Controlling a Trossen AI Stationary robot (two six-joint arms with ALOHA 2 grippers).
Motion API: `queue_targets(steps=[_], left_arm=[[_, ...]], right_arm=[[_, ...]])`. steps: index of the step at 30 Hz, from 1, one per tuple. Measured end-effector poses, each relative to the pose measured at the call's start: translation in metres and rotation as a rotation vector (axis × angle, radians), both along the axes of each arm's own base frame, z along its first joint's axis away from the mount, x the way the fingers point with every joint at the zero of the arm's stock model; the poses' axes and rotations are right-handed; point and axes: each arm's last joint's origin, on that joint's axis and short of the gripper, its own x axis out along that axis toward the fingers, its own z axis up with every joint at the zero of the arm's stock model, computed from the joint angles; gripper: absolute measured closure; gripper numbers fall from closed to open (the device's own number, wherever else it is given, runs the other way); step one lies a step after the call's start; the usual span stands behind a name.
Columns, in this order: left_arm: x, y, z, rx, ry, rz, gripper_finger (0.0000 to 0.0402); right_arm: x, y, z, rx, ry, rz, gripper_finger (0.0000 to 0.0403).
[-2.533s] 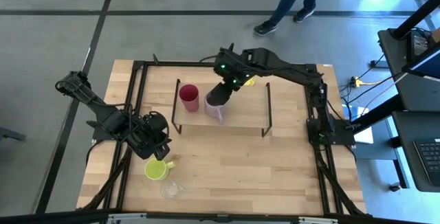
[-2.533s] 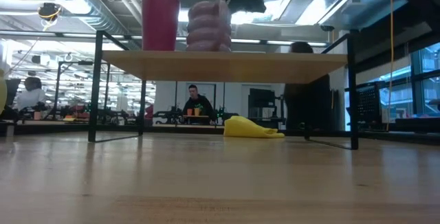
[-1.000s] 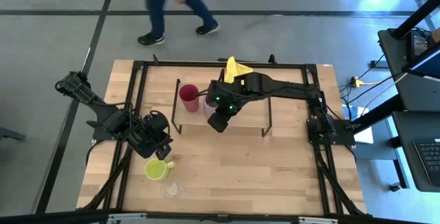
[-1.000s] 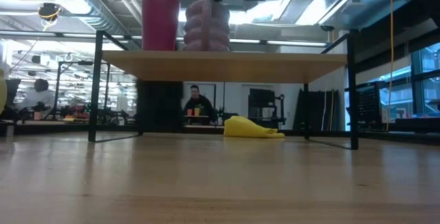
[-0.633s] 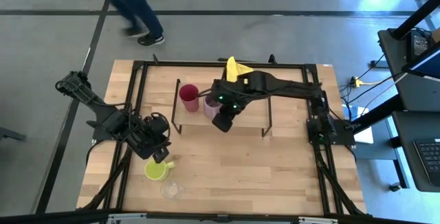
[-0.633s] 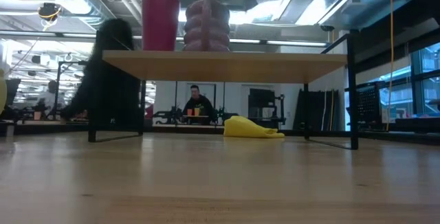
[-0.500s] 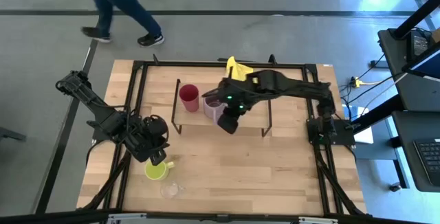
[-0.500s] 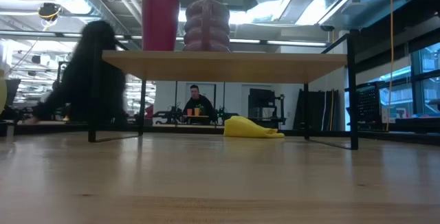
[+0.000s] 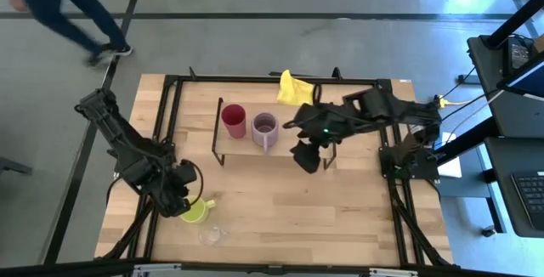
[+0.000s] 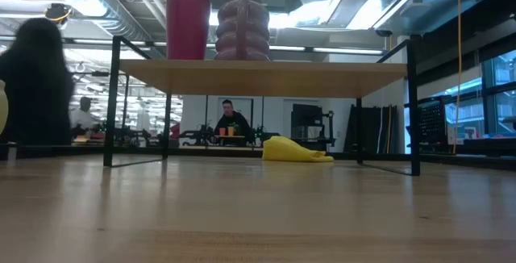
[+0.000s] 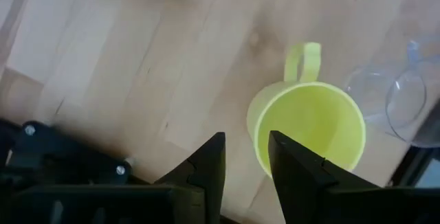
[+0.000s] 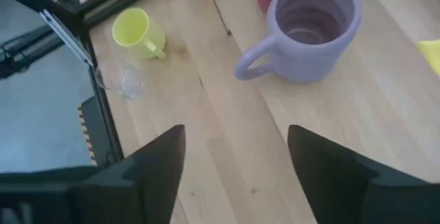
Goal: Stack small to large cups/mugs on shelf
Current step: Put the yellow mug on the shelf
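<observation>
Shelf point(image 9: 293, 139) occupies the upper middle of the high view, its light board carrying the red cup point(image 9: 234, 121) at its left end and the lilac mug point(image 9: 265, 130) just beside it to the right, upright with its handle toward the lower edge of the frame. In the low view both stand on the board at upper left centre, apart from each other. The right gripper point(image 9: 304, 157) hangs right of the lilac mug over the shelf's right half, its fingers spread wide and holding nothing; its wrist view shows the mug between and beyond the two fingers. The left gripper point(image 9: 189, 202) sits at lower left of the high view, at the yellow-green mug point(image 9: 196, 211); in its wrist view the fingers point(image 11: 210, 162) stand slightly parted, just beside the mug's rim, gripping nothing. The clear glass point(image 9: 212, 234) rests on the table point(image 9: 340, 217) just below the yellow-green mug. A yellow cloth point(image 9: 292, 88) lies behind the shelf. A person point(image 9: 59, 9) walks at upper left.
</observation>
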Motion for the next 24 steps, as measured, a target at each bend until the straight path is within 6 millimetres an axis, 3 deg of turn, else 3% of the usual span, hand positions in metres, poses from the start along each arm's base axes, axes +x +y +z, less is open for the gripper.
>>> queue_targets(steps=[7,14,24], left_arm=[[-0.004,-0.023,-0.013,-0.008,-0.006,0.070,0.0264],[-0.010,-0.045,-0.045,-0.034,0.028,0.093,0.0258],[-0.017,-0.041,-0.065,0.022,0.043,0.156,0.0258]], right_arm=[[-0.031,0.006,0.014,-0.044,-0.008,-0.070,0.0133],[-0.053,0.005,0.028,-0.069,-0.056,-0.111,0.0133],[-0.058,0.004,0.031,-0.072,-0.072,-0.123,0.0133]])
